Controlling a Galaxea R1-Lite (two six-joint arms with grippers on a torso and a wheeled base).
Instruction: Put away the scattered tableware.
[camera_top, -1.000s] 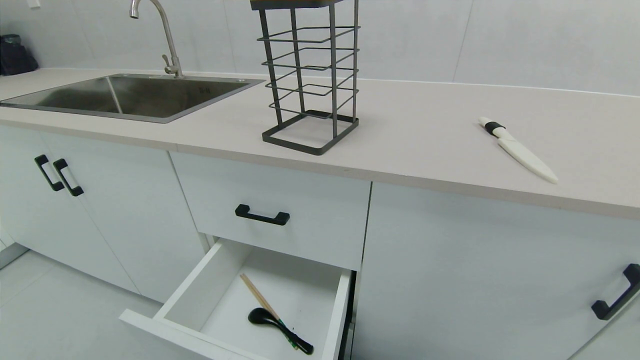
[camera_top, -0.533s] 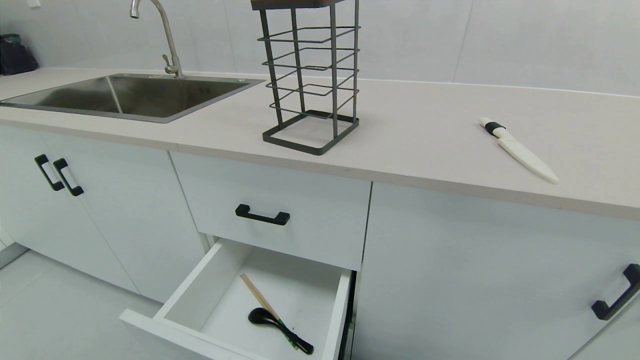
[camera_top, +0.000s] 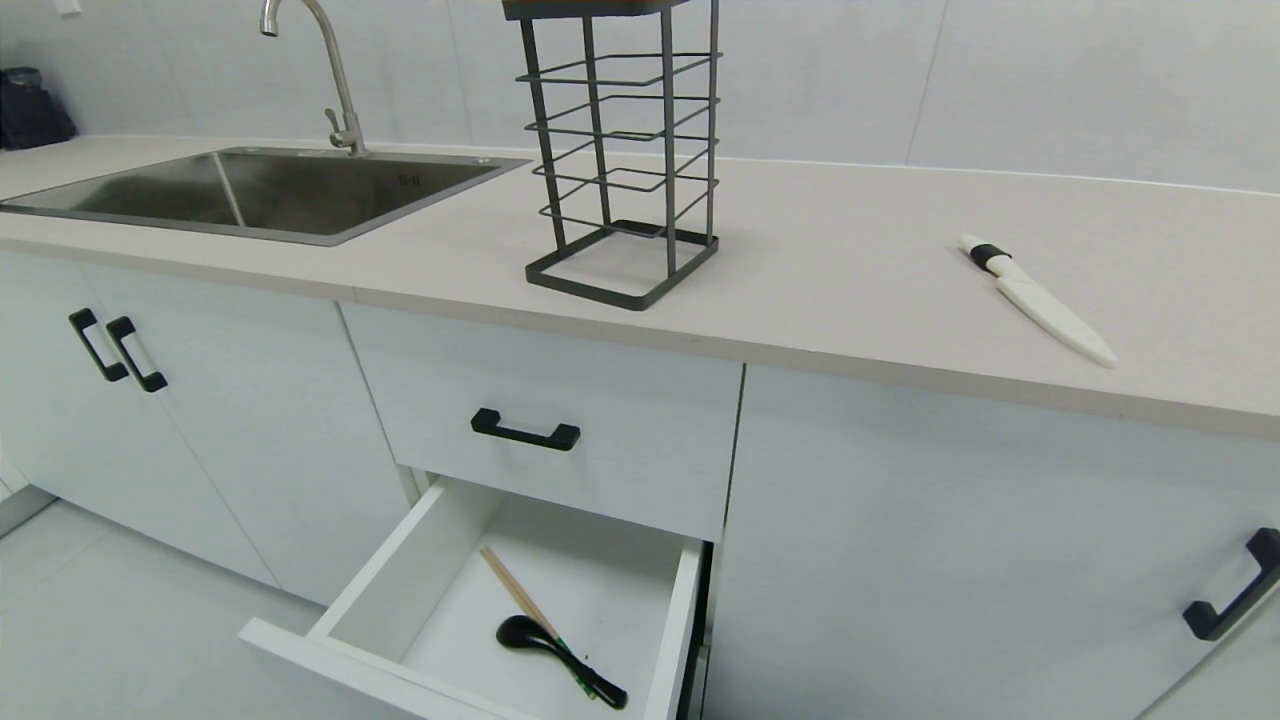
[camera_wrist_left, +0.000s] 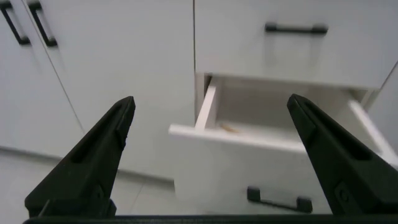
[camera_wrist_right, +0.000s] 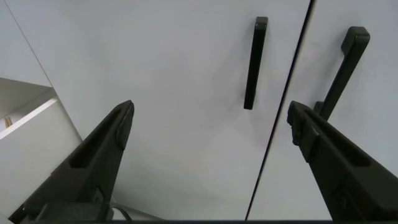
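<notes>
No shift; knife (camera_top: 1035, 299) on countertop (camera_top: 850, 250)

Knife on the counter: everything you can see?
The knife is cream-white, plastic-looking, with a black band round the handle and a tapering pointed blade. It lies flat on the counter, right of the rack, handle toward the wall, tip toward the front edge. Only the counter touches it.

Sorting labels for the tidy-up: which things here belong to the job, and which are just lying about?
Job: white knife on the counter; open drawer; chopsticks and black spoon lying in it.
Just there: wire rack; sink; faucet.
</notes>
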